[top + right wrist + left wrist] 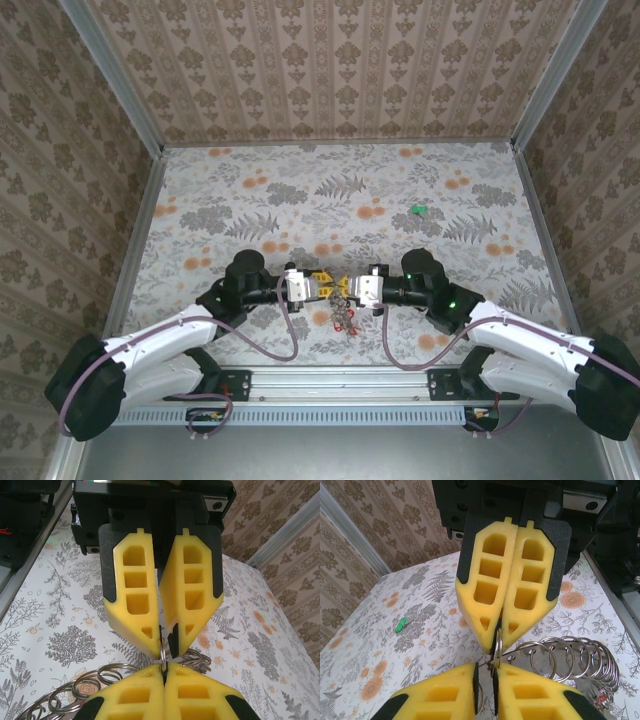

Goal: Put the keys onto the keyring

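**Top, left wrist and right wrist views.** Both arms met tip to tip over the near middle of the table (pixel 300 180). The left gripper (pixel 322 287) and the right gripper (pixel 348 288) faced each other, fingertips almost touching. Each was closed almost fully on the same thin wire keyring (pixel 498 647), which stood on edge between the two pairs of yellow fingers (pixel 547 575).

- **Left wrist view:** the left fingers kept a narrow slit with the wire in it. The right fingers above them were pressed together at the tips.
- **Right wrist view:** the right fingers met flush. The left gripper's tips stood slightly apart around the wire.

A string of linked silver rings (pixel 570 657) curled away from the keyring, beside the grippers. In the top view, a dark and reddish bunch of keys (pixel 345 318) showed just below the grippers; whether it touched the table could not be told. A small green piece (pixel 418 209) lay well apart, toward the far right of the table, too small to identify.
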You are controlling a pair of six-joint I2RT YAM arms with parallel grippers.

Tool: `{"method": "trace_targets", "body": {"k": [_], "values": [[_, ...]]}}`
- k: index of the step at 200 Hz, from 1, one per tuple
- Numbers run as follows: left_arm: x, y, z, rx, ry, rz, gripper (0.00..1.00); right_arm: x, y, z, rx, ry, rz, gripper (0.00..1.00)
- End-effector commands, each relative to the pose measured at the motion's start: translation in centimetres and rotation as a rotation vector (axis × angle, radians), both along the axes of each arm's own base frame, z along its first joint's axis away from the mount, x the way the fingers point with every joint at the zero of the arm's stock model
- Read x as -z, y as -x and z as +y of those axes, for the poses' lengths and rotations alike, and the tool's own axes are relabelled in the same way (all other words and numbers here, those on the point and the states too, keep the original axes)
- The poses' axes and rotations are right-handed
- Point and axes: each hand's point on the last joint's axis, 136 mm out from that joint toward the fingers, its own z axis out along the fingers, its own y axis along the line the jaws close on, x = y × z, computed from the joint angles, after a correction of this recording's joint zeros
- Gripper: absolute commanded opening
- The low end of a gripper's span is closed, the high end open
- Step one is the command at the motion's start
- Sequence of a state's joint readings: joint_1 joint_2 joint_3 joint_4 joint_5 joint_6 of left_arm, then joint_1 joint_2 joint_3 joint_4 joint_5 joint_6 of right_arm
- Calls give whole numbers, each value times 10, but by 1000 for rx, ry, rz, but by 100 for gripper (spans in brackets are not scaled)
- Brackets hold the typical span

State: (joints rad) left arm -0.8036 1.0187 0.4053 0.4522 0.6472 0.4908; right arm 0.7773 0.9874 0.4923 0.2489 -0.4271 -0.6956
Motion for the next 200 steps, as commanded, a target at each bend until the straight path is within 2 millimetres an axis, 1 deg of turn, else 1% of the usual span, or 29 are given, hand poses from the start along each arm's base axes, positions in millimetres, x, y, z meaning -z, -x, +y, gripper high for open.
{"method": "trace_targets", "body": {"k": [1, 14, 24, 29, 33, 43, 46, 47, 56, 58, 72, 94, 127, 144, 158, 181, 200], "values": [[-13, 3, -1, 22, 34, -24, 13, -19, 3, 8, -39, -59, -36, 0], [-13, 4, -1, 23, 31, -26, 7, -18, 2, 8, -37, -57, -34, 0], [-13, 4, 0, 23, 27, -31, 0, -16, 1, 7, -33, -50, -29, 0], [-14, 5, 0, 23, 24, -34, 0, -14, 1, 7, -31, -42, -23, 0], [-14, 4, 1, 21, 20, -36, 0, -13, 0, 7, -29, -36, -21, 4], [-14, 3, 2, 10, 2, -33, 0, -7, -3, 4, -11, -5, -12, 19], [-14, 3, 2, 10, -5, -30, 0, -4, -5, 3, 2, 8, -6, 23], [-14, 0, 3, -4, -10, -32, 0, -3, -6, 3, 6, 12, -3, 24], [-11, -4, 5, -33, -44, -29, 0, 4, -11, 0, 37, 48, 13, 27], [-8, -4, 5, -36, -59, -21, 0, 5, -12, -1, 40, 55, 12, 28], [-1, -7, 9, -56, -117, -14, 0, 11, -11, -4, 34, 91, 18, 30], [6, -8, 14, -74, -193, 8, 0, 9, -11, -4, 31, 100, 26, 31], [4, -11, 15, -98, -237, 31, 0, 6, -10, 2, 12, 112, 76, 29], [3, -12, 16, -103, -259, 54, 0, 7, -10, 8, 7, 89, 116, 28], [5, -13, 15, -100, -286, 73, 0, 6, -14, 12, 26, 57, 126, 28], [7, -9, 13, -74, -305, 95, 0, 7, -18, 15, 32, 48, 129, 28], [6, -6, 10, -52, -298, 103, 0, 8, -19, 17, 24, 53, 128, 24]]}}
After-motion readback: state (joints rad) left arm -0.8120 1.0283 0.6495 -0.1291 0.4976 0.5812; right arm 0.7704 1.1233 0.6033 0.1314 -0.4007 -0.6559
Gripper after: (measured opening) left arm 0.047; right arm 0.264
